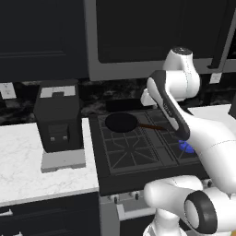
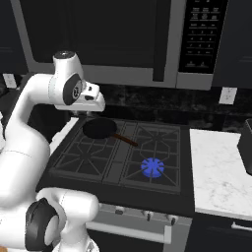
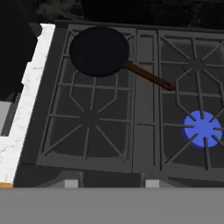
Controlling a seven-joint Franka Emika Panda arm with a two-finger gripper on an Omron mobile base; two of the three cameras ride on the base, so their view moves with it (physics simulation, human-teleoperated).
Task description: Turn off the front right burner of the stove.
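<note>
On the stove [image 2: 98, 162], front right burner [image 2: 152, 167] flames right of the raised end effector [image 2: 93, 101], grip state unclear.

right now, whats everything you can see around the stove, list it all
stove: one, black with dark grey grates, between two counters
front right burner: one, blue flame disc lit, near right corner of the stove
frying pan: one, black with brown handle, on the back left grate
knobs: a row, small and grey, along the stove front
coffee machine: one, black on grey base, on the left counter
left counter: one, white marble
right counter: one, white marble
microwave: one, black and silver, above the stove
wall outlet: one, white, on the backsplash right of the stove
arm: one, white with dark joints, raised over the stove's left side
</note>
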